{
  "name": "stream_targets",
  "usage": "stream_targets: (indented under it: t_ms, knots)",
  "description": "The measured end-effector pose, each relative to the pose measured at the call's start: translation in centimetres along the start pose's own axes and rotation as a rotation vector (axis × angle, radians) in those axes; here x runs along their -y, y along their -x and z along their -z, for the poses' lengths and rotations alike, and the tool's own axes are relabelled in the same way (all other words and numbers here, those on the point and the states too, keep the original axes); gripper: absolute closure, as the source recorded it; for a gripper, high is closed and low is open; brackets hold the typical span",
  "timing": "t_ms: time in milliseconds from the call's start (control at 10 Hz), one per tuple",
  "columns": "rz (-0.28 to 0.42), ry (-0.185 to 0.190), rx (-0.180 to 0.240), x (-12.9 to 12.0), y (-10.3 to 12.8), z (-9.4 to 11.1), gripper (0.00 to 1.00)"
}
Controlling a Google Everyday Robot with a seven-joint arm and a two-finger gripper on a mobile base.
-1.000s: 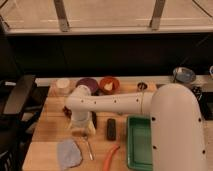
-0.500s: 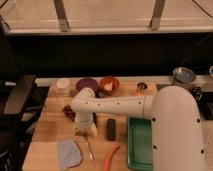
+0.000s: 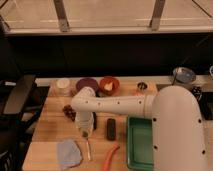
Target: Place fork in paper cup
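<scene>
Fork [image 3: 88,146] lies on the table [image 3: 50,125], its upper end at the gripper [image 3: 84,130]. Whether it is gripped, I cannot tell. This looks like the pickup step. Next comes a secure grasp, then carrying it to the cup [image 3: 63,86] at the back.

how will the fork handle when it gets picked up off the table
The fork looks slim and metal, so probably stiff and light. Lying flat on the table, it may slip or slide when pinched. The gripper points down by its far end.
</scene>
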State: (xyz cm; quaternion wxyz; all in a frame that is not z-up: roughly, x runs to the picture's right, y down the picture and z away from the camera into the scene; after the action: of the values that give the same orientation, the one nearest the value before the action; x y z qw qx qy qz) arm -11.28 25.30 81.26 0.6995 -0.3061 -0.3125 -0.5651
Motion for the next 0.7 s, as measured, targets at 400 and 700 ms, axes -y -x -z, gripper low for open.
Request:
stream_targets:
  t_ms: [400,700]
  knots:
    - [0.000,0.004,-0.020,-0.1,-0.3,1.5,1.00]
    - [-0.005,-0.006,-0.068,-0.5,-1.3,6.0,1.00]
